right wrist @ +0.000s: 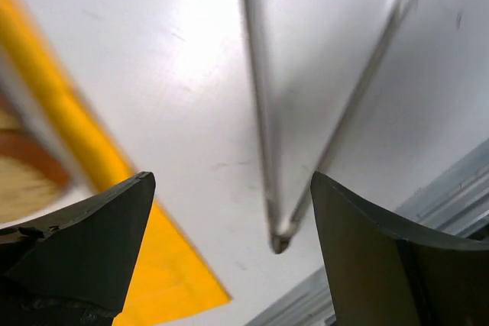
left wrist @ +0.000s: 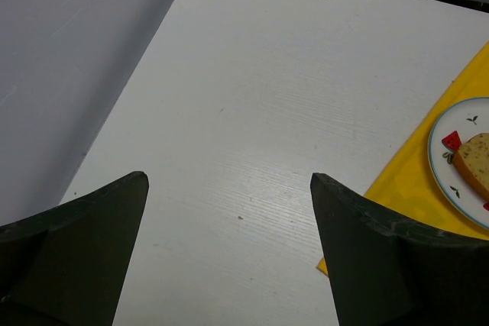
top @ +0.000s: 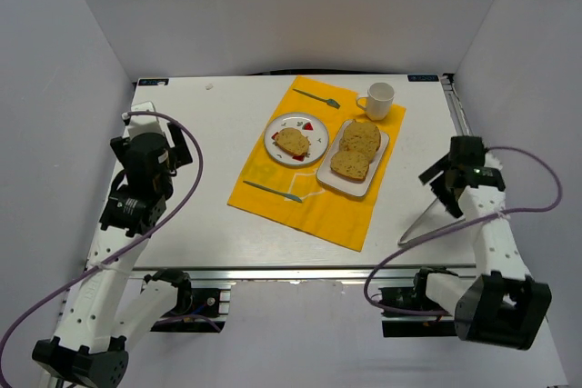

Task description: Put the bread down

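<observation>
White walls close in a pale white tabletop (top: pixel 200 215), and on it you have a yellow cloth placemat (top: pixel 309 211) laid at a slant. Your oval golden-tan bread slice with the darker crust (top: pixel 292 141) lies flat on the round white plate (top: pixel 296 117) on the mat's left half. Two near-identical tan slices (top: pixel 353 156) overlap on the rectangular white dish (top: pixel 350 186) just beside it. Neither claw grips anything: the left claw (left wrist: pixel 229 181) hangs spread over bare table, well apart from the plate, and the right claw (right wrist: pixel 229 181) is spread above the thin metal tongs (right wrist: pixel 279 243) lying on the table. Expect the slice to be light, soft and crumbly, likely to squash or tear under a hard pinch. Take it across its short width at the firmer crust, or use the tongs, and squeeze gently. Don't lean on the right wrist view: it is smeared, and bread shows there only as a tan blur cut off by the left edge. The left wrist view crops the plate and slice, and you cannot tell whether the red marks (left wrist: pixel 451 141) on the plate are print or food.
</observation>
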`<state>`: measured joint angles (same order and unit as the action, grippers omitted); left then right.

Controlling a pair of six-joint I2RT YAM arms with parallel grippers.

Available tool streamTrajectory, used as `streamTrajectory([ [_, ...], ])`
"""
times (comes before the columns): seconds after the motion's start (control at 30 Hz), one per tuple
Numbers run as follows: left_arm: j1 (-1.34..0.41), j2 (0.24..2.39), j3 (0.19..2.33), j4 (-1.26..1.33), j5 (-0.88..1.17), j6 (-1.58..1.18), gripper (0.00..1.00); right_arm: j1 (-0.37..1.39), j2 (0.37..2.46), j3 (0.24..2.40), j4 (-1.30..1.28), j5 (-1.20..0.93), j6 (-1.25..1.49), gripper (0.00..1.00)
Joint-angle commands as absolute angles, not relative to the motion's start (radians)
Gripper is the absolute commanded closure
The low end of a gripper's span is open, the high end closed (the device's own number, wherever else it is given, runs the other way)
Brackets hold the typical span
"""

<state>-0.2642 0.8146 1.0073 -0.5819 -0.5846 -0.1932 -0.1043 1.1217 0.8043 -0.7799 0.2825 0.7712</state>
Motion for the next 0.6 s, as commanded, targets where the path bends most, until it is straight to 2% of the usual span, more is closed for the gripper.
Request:
streamTrajectory([
  [0.0, -0.267, 0.828, 1.035, -0.568, -0.572, -0.184, 0.02, -0.106, 1.025, 1.006, -0.889, 0.318, 0.692, 0.11],
  [0.23, -0.267, 0.859, 1.057, -0.56, -0.563, -0.176, 0.02, -0.106, 1.005, 1.291, -1.017, 0.241, 0.65, 0.11],
  [0.5, -0.267, 0.865, 1.051, -0.551, -0.549, -0.186, 0.02, -0.106, 0.941, 1.295, -0.987, 0.235, 0.563, 0.11],
  [0.57, -0.265, 0.864, 1.04, -0.549, -0.546, -0.193, 0.02, -0.106, 0.922, 1.273, -0.942, 0.154, 0.472, 0.1],
])
